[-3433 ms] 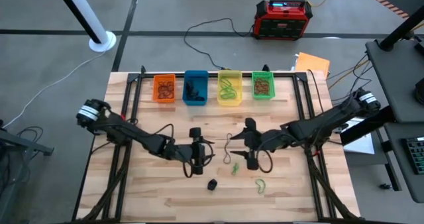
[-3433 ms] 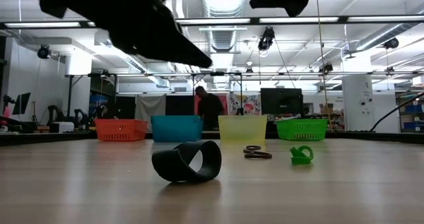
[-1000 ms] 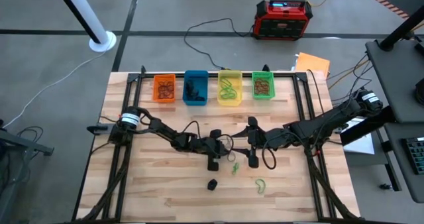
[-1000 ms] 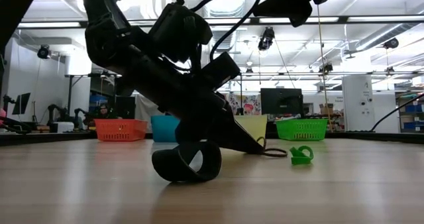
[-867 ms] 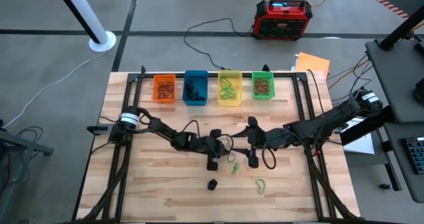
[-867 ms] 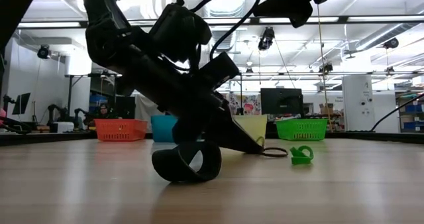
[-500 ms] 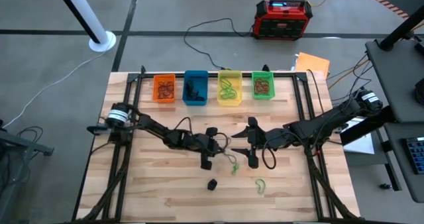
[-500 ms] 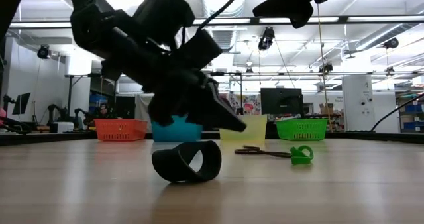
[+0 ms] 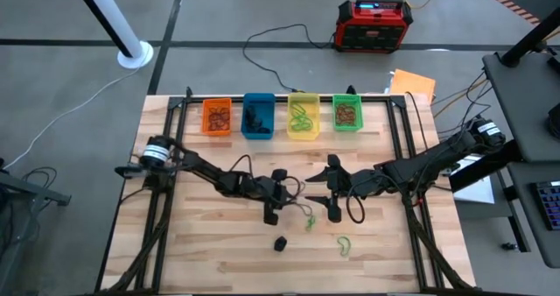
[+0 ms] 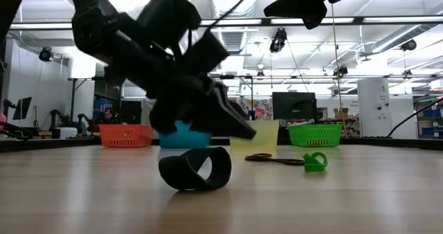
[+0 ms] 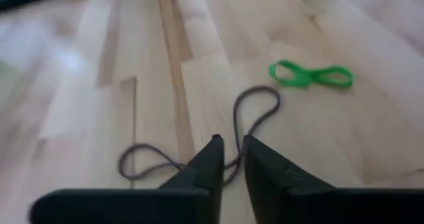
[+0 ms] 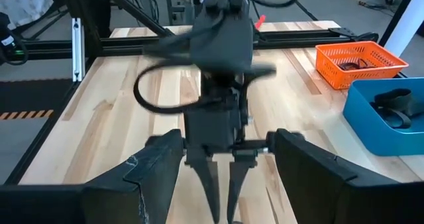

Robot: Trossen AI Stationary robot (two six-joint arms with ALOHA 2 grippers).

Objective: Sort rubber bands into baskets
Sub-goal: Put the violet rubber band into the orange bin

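High view, baskets: we see the orange basket point(image 9: 217, 117), blue basket point(image 9: 257, 116), yellow basket point(image 9: 303, 116) and green basket point(image 9: 346, 113) in a row along the far edge of the table point(image 9: 201, 252), all holding rubber bands.
High view, left gripper point(image 9: 270, 216): we find it well on the near side of the blue basket, above the boards.
High view, right gripper point(image 9: 334, 212): it waits just beside the left gripper, on the green basket's side.
High view, loose bands: a green band point(image 9: 310, 222) lies between the grippers, a second green band point(image 9: 344, 243) and a black band point(image 9: 280, 243) nearer the front edge.
Low view: the black band point(image 10: 195, 168) stands curled in front of the blue basket point(image 10: 183, 136); a dark brown band point(image 10: 272, 158) lies flat before the yellow basket point(image 10: 266, 132).
Left wrist view: the fingers point(image 11: 204, 166) stand a narrow gap apart, astride the brown band point(image 11: 245, 124), which lies on the wood; we cannot tell if they touch it.
Right wrist view: its fingers point(image 12: 317, 164) are spread wide, nothing between them.
Writing: we can read none.
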